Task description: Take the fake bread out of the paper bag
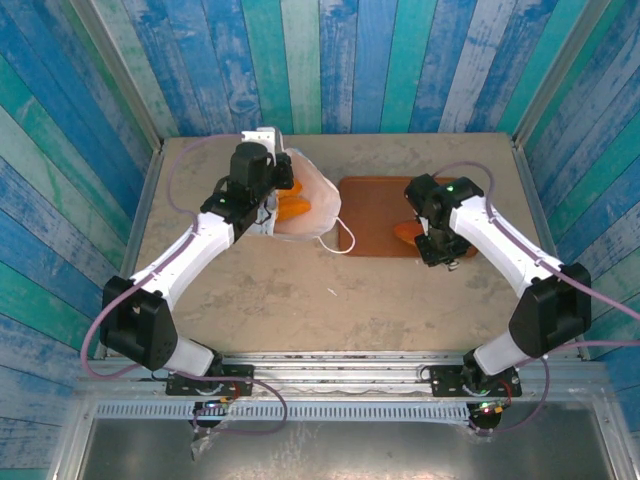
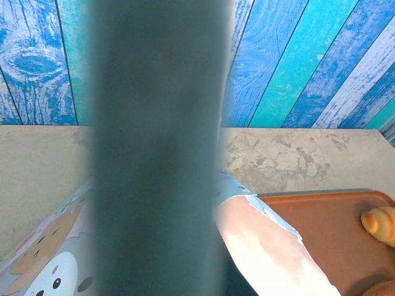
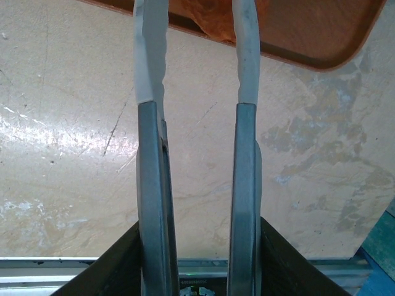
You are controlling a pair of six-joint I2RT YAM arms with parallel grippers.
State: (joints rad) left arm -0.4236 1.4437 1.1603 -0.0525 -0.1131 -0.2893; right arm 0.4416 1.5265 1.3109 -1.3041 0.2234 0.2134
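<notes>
Blue and teal plank walls (image 1: 400, 60) close in a mottled beige table (image 1: 300, 290). On it the bag (image 1: 312, 195) lies on its side, left of centre toward the far edge. Its handle side faces the brown tray (image 1: 372, 205) just beside it, and a cord handle (image 1: 345, 243) loops onto the table. Orange bread (image 1: 290, 208) shows inside the bag.

The left arm (image 1: 215, 230) reaches to the bag's left side. Its jaws are together, a dark blur in the left wrist view with the bag's printed side (image 2: 43, 265) below. Whether they pinch paper I cannot tell.

The right jaws stand apart over the tray's near edge, fingers (image 3: 150, 61) above an orange loaf (image 3: 216, 21) lying on the tray. A ridged bun (image 2: 381, 223) also sits on the tray.
</notes>
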